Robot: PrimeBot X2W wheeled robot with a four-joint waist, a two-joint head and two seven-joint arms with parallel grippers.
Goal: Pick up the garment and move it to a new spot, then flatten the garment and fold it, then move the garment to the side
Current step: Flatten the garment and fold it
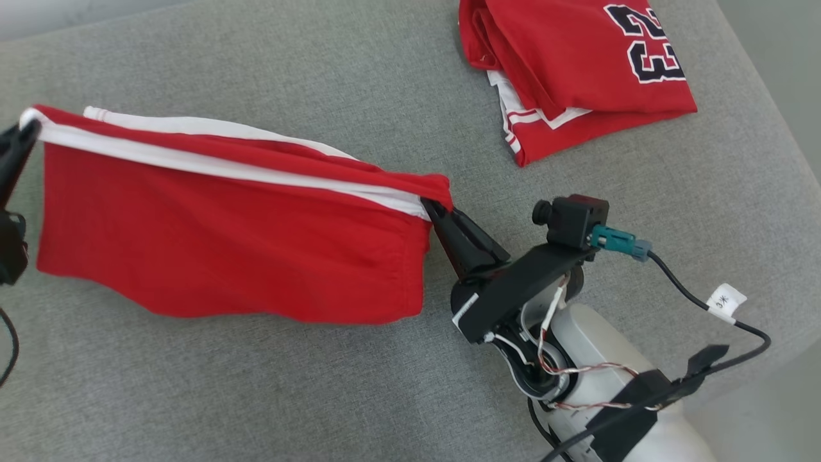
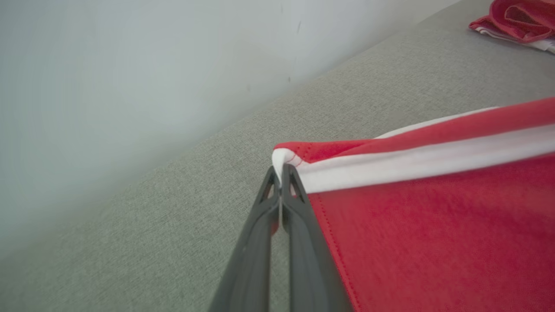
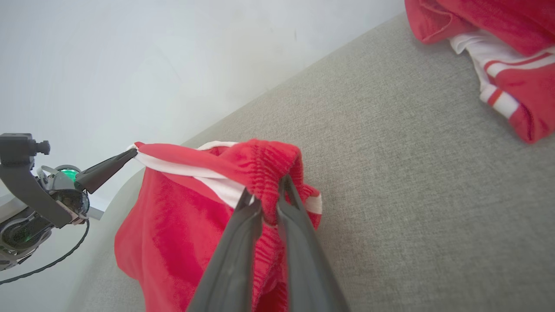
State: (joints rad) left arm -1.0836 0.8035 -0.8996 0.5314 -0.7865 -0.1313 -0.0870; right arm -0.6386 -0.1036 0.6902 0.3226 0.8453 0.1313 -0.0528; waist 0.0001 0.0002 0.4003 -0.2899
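The garment (image 1: 224, 244) is a pair of red shorts with white side stripes, held stretched between both grippers above the grey cushion (image 1: 397, 83), its lower edge sagging. My left gripper (image 1: 25, 131) is shut on its far left corner; in the left wrist view the fingertips (image 2: 282, 173) pinch the white-edged hem of the garment (image 2: 433, 225). My right gripper (image 1: 433, 208) is shut on the bunched elastic waistband at the right end. In the right wrist view that gripper (image 3: 266, 195) clamps the gathered waistband (image 3: 264, 167), and the left gripper (image 3: 130, 152) shows beyond.
A folded red jersey (image 1: 577, 70) with the number 23 lies at the cushion's back right, also in the right wrist view (image 3: 498, 47). A pale wall (image 2: 130, 65) borders the cushion's far side. The right arm's cable (image 1: 705, 308) trails at lower right.
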